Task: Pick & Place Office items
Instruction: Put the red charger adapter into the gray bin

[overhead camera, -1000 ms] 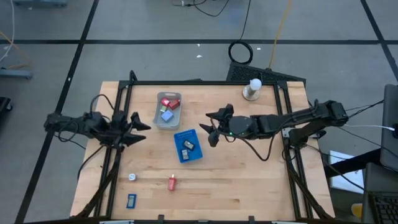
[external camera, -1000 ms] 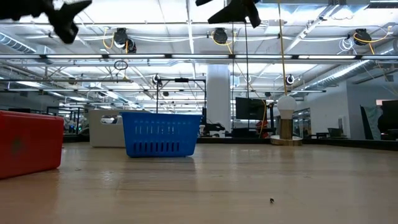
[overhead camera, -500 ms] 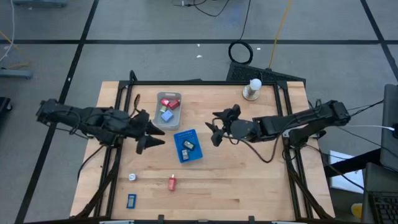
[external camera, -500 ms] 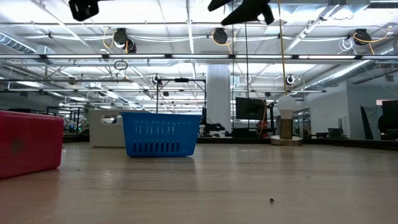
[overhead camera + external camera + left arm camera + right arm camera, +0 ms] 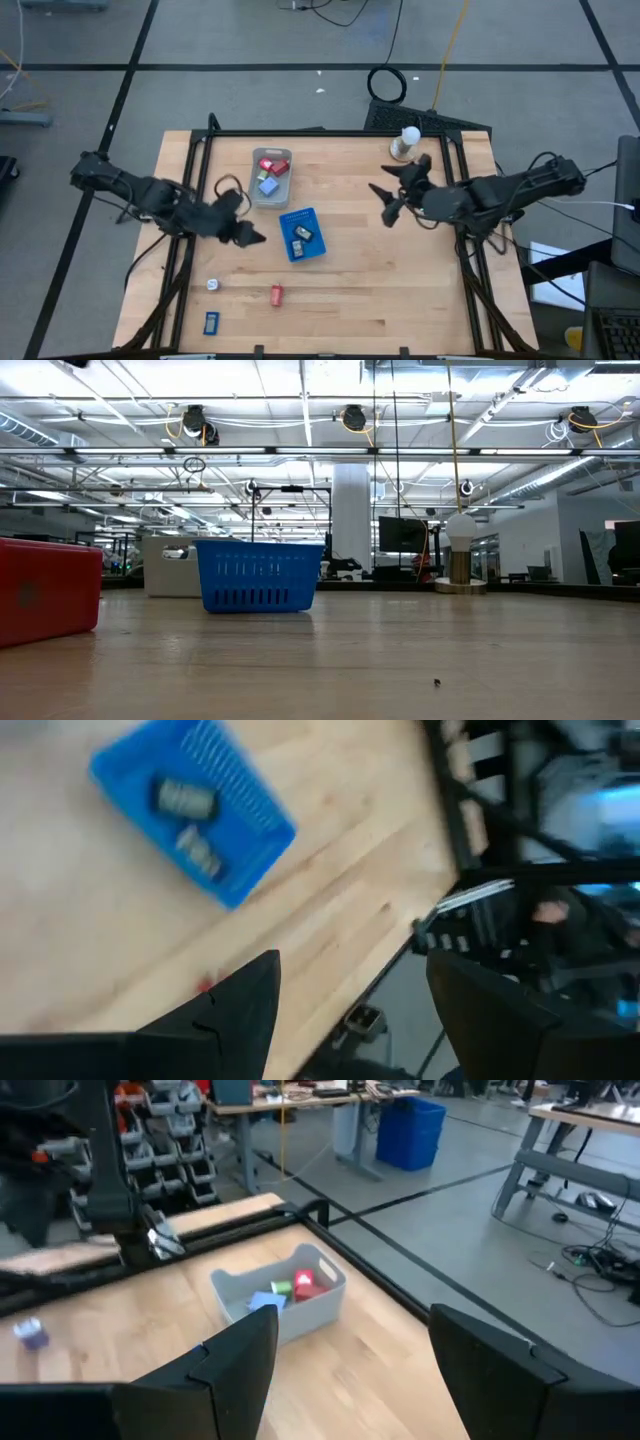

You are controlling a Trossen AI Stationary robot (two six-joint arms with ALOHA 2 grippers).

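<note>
Wood table (image 5: 400, 280), loose items near-left. I swung left gripper (image 5: 243, 232) in beside blue basket (image 5: 303, 235), right gripper (image 5: 392, 200) retreating; both spread, empty. Pickup pending.

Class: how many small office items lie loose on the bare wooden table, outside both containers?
3: a white piece, a red piece beside it, and a dark blue piece near the table's front edge. None seems hidden.

Large open robotics lab or workshop: exposed ceiling trusses (image 5: 320, 452), hanging cable reels (image 5: 194, 422), work desks (image 5: 300, 1100), parts bins (image 5: 175, 1140), taped concrete floor (image 5: 300, 90) round the wooden table (image 5: 360, 290)
</note>
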